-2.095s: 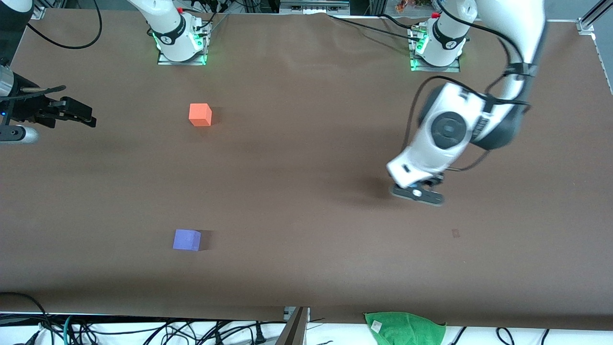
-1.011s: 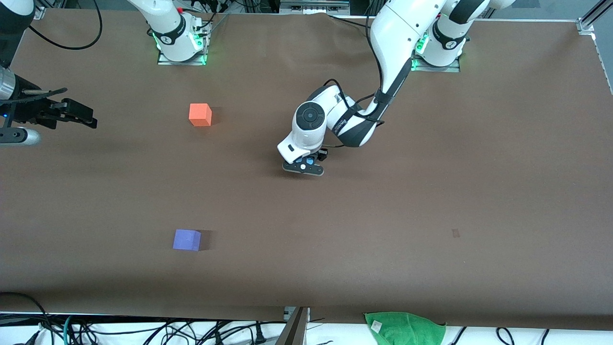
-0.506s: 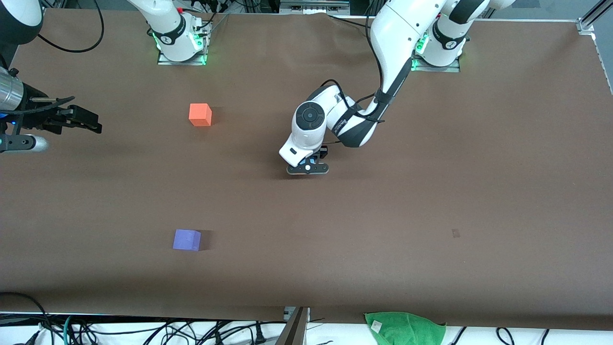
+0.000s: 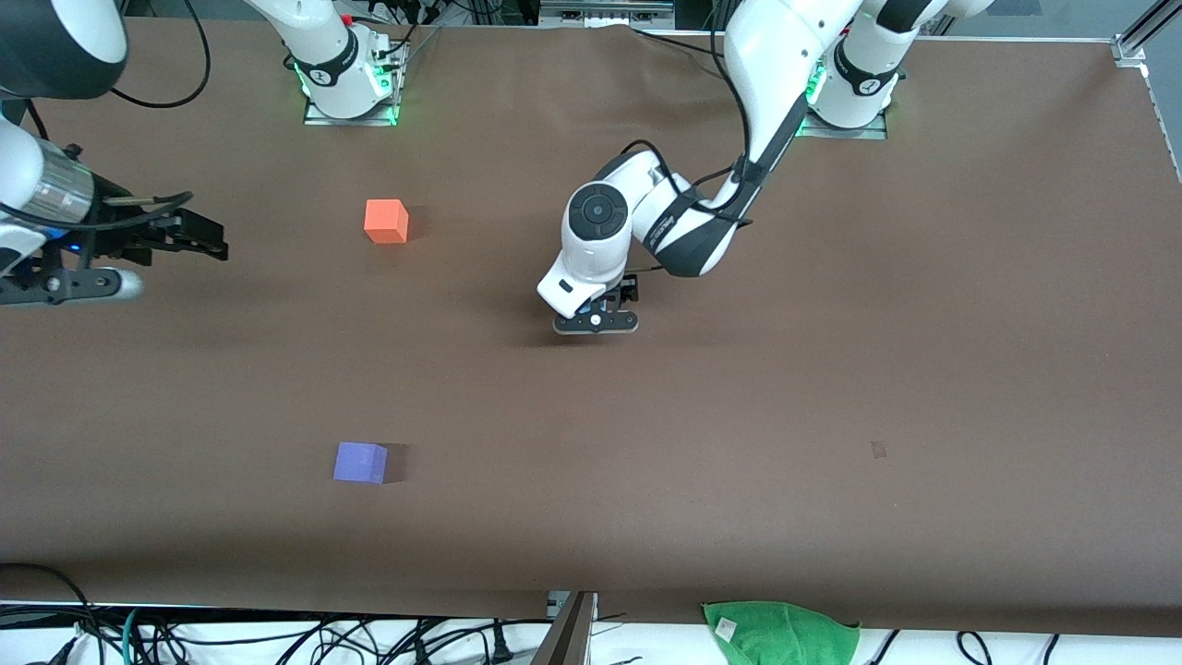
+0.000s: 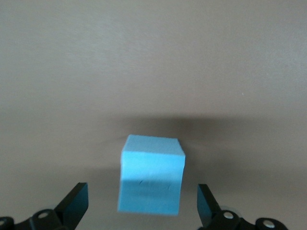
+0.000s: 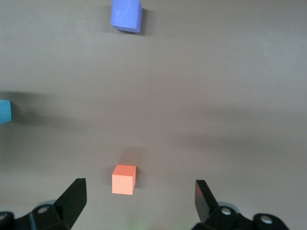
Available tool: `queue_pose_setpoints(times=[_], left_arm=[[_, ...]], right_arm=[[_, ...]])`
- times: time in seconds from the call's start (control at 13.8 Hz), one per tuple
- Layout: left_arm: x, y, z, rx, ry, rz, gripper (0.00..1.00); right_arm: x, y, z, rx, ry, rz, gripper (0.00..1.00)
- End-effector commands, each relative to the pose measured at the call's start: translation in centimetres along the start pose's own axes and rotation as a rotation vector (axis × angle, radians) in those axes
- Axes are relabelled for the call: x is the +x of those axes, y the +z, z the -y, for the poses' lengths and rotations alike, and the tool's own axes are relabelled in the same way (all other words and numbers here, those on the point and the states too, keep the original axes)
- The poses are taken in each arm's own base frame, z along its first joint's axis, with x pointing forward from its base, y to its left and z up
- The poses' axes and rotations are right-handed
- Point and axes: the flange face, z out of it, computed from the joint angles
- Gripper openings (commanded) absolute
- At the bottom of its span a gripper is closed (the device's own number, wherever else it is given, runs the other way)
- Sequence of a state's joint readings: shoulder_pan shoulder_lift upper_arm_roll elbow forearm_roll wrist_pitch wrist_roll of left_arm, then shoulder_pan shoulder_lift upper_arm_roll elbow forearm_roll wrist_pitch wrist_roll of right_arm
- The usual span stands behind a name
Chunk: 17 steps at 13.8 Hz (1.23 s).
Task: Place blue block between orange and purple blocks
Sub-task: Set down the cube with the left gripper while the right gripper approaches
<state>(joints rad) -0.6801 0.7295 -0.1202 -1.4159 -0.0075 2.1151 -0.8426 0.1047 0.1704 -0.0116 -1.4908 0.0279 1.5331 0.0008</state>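
The blue block [image 5: 151, 175] sits on the brown table between the fingers of my left gripper [image 5: 141, 193], with a gap on each side. That gripper [image 4: 596, 321] is open, low over the table's middle, and hides the block in the front view. The orange block [image 4: 386, 221] lies toward the right arm's end, and the purple block [image 4: 360, 462] lies nearer the camera. My right gripper [image 4: 205, 242] is open and empty, beside the orange block toward the table's end. The right wrist view shows the orange block [image 6: 123, 179], the purple block [image 6: 127, 14] and the blue block's edge [image 6: 5, 111].
A green cloth [image 4: 780, 631] hangs at the table's near edge. The two arm bases [image 4: 346, 83] stand along the table's edge farthest from the camera. Bare brown table [image 4: 369, 342] lies between the orange and purple blocks.
My left arm carried the blue block from its own end to the table's middle, lowered, and its jaws now stand open around it. My right gripper crept toward the orange block.
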Motion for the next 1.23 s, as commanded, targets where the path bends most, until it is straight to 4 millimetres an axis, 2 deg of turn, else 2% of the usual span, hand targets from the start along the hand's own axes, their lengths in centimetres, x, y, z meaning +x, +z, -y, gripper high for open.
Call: queue_pose_setpoints(times=[0.0, 0.14, 0.29, 0.36, 0.43, 0.51, 0.72, 0.94, 1.08, 1.16], left_arm=[[0.8, -5.6, 2.3, 0.027, -0.019, -0.012, 1.00], [2.5, -8.2, 4.8, 0.038, -0.062, -0.008, 1.00], [5.1, -12.0, 8.9, 0.032, -0.132, -0.018, 1.00], [6.3, -13.2, 10.8, 0.027, -0.166, -0.024, 1.00], [8.4, -14.7, 13.9, 0.017, -0.219, -0.038, 1.00], [10.0, -15.5, 16.6, 0.012, -0.265, -0.044, 1.00], [13.7, -15.8, 23.8, 0.059, -0.316, -0.053, 1.00], [15.0, -16.5, 26.5, 0.045, -0.248, -0.050, 1.00], [15.7, -17.2, 28.6, 0.032, -0.168, -0.050, 1.00], [15.9, -17.3, 29.1, 0.023, -0.132, -0.046, 1.00]], right_arm=[[0.6, 0.7, 2.4, 0.000, 0.042, -0.007, 1.00], [0.9, 1.5, 5.2, 0.000, 0.061, -0.004, 1.00], [1.3, 2.6, 8.1, -0.002, 0.083, 0.000, 1.00], [1.5, 3.3, 9.5, -0.004, 0.085, 0.002, 1.00], [1.6, 4.0, 11.5, -0.008, 0.081, 0.003, 1.00], [1.8, 4.7, 13.2, -0.011, 0.096, 0.000, 1.00], [2.3, 7.7, 19.1, -0.015, 0.133, -0.017, 1.00], [2.8, 10.7, 24.2, 0.014, 0.152, -0.044, 1.00], [3.1, 13.5, 27.7, 0.025, 0.198, -0.063, 1.00], [3.2, 14.9, 29.6, 0.035, 0.222, -0.082, 1.00]])
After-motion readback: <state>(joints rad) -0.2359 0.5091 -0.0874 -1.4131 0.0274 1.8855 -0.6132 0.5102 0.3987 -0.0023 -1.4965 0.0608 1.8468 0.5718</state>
